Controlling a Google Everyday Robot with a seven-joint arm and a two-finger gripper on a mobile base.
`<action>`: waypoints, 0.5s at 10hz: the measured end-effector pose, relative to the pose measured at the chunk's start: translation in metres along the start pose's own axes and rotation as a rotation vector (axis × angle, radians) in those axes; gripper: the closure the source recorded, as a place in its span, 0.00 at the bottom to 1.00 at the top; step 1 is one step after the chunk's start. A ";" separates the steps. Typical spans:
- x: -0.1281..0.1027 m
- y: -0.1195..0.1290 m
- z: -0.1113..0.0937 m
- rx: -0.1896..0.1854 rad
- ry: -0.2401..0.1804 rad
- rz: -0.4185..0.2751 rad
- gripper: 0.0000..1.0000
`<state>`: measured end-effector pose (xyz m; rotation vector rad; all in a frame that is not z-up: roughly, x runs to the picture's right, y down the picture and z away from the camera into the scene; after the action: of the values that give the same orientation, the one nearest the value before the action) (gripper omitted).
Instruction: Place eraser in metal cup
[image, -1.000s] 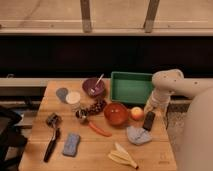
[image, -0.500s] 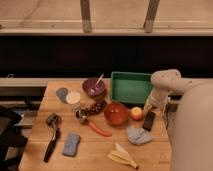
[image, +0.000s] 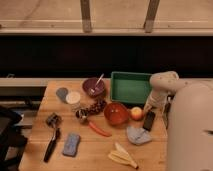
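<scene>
Only the robot's pale body (image: 190, 130) has swung further into view; the gripper (image: 149, 108) hangs just above the eraser (image: 149, 120) beside the orange fruit (image: 136, 113), jaws wide, so the grasp seems pending, the metal cup (image: 82, 115) well apart.

Dim, warm light; the gripper (image: 149, 111) hangs just above the eraser (image: 149, 121).
</scene>
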<state>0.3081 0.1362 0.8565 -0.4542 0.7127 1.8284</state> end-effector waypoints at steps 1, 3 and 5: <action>-0.004 -0.001 0.000 -0.003 -0.003 0.009 0.37; -0.009 -0.004 0.006 -0.004 0.009 0.029 0.37; -0.012 -0.008 0.013 -0.005 0.025 0.039 0.37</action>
<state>0.3198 0.1382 0.8713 -0.4695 0.7388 1.8642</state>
